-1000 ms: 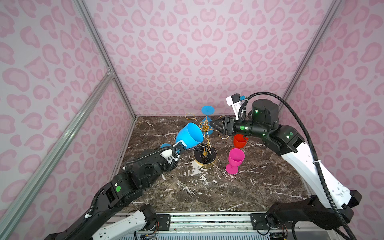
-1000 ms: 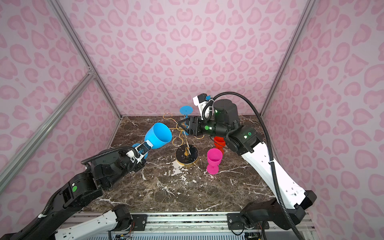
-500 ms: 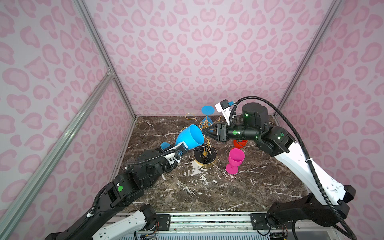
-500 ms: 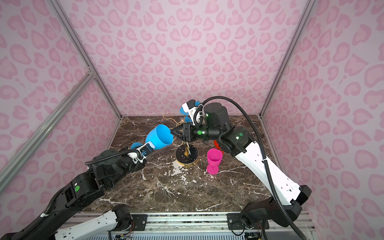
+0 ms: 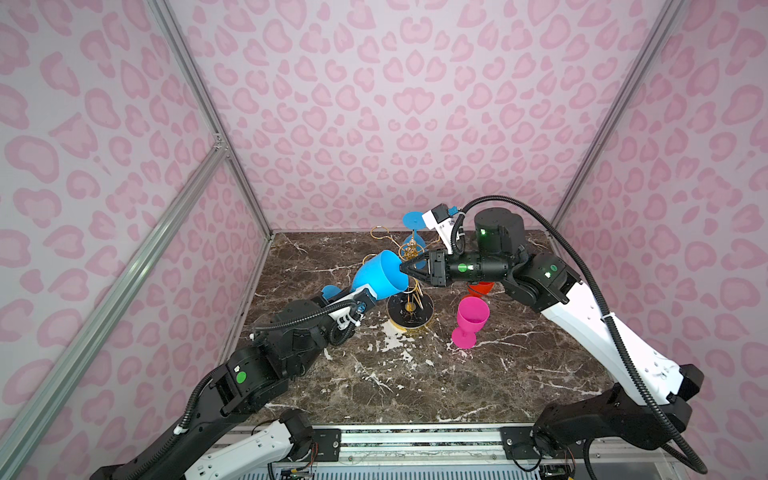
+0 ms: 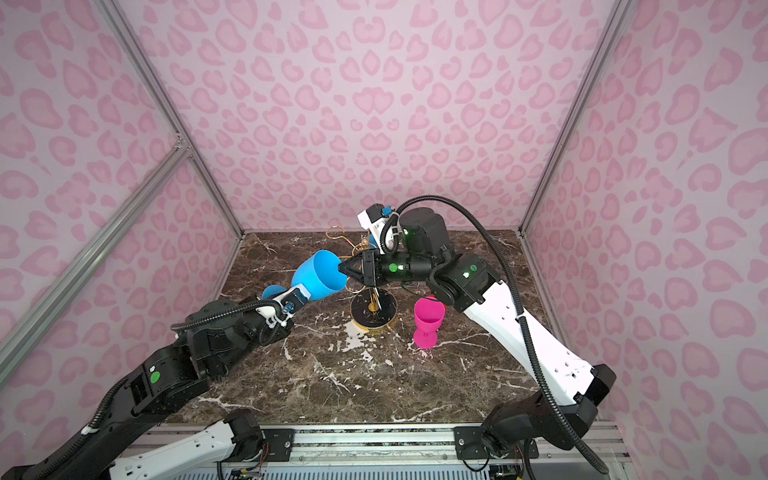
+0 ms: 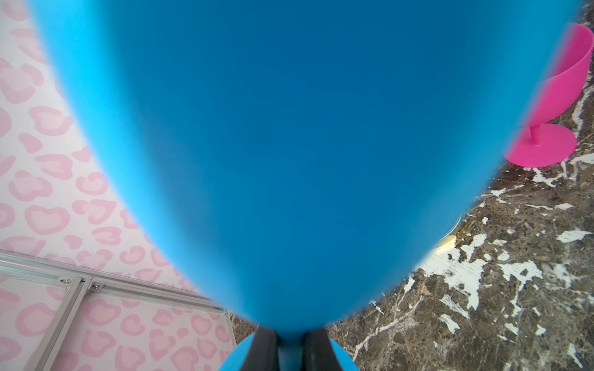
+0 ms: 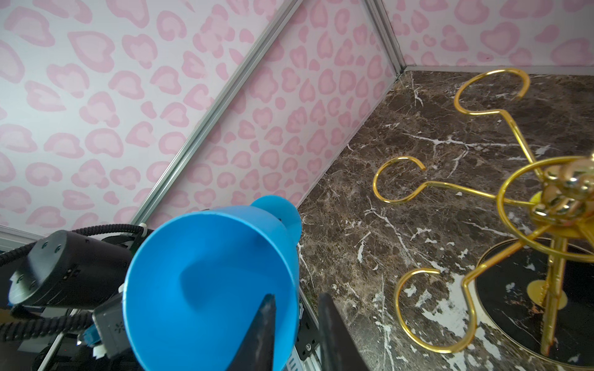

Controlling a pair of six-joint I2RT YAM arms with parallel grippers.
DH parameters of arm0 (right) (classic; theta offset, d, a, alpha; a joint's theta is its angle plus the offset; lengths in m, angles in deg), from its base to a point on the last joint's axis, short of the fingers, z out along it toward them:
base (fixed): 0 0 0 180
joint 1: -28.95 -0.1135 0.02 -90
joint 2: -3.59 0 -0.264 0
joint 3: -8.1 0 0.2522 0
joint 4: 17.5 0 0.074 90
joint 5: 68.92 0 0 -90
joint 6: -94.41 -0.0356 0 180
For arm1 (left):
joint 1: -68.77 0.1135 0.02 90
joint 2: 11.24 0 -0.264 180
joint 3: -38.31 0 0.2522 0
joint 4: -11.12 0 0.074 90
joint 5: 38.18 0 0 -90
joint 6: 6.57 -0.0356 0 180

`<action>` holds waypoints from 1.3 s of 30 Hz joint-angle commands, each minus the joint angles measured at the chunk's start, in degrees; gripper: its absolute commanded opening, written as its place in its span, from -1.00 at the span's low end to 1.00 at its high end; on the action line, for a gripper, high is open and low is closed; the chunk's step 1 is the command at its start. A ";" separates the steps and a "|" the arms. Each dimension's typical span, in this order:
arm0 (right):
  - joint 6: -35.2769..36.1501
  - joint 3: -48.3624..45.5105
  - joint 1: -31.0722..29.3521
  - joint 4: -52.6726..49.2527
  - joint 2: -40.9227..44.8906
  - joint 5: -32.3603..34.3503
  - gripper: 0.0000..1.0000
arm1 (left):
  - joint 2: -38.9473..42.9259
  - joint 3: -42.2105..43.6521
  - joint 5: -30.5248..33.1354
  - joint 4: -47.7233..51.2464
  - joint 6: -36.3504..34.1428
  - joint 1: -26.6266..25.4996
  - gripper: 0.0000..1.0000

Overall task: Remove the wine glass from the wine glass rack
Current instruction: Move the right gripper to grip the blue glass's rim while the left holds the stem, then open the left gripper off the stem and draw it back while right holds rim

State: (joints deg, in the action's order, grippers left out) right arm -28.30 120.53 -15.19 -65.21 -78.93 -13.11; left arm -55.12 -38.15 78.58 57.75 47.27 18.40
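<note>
The left fingers (image 7: 263, 350) clench the glass (image 5: 376, 276) by its stem, the bowl blocking most of that wrist's view. The right fingers (image 8: 262, 331) stand parted astride its rim, one inside.

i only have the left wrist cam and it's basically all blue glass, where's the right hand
Observer: The right hand is at the mouth of the blue wine glass that your left hand grips by the stem. One finger is inside the rim and the other outside, with a gap showing between them.
Operator: ok, anything hanging on the rack
Observer: Yes, a second blue glass hangs foot-up on the far side of the wine glass rack.
</note>
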 commanded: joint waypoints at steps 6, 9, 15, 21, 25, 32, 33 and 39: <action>0.54 -0.94 -0.18 2.04 -0.80 -1.40 -0.79 | -0.06 -0.04 -0.96 -1.56 -1.10 0.01 -0.93; 0.63 -0.85 -0.22 2.05 -1.05 -1.40 -0.95 | -0.01 -0.02 -1.01 -1.57 -1.02 0.01 -0.92; 0.96 -0.50 -0.24 1.91 -1.13 -1.07 -1.00 | 0.32 0.02 -1.00 -1.57 -0.77 0.01 -0.42; 1.15 -0.24 -0.24 1.58 -0.63 -0.46 -1.00 | 1.62 1.03 -1.27 -1.75 0.95 -0.04 0.05; 1.55 -0.06 -0.23 1.01 -0.23 -0.02 -1.00 | 2.72 1.53 -1.27 -1.75 2.02 0.00 0.65; 5.52 2.47 -0.07 -4.86 0.02 3.97 -1.00 | 5.80 1.33 -3.42 -0.88 7.15 -0.01 0.95; 6.82 3.19 -0.07 -6.99 0.15 5.22 -1.00 | 6.37 1.32 -3.52 -0.85 7.97 -0.01 0.95; 12.36 3.54 -0.15 -17.65 3.65 13.15 -1.00 | 9.70 1.37 -3.67 -1.22 12.09 0.00 0.95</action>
State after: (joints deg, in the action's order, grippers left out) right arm -19.92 124.45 -15.23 -76.38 -76.77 -5.24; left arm -46.45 -36.70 75.61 57.77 56.21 18.36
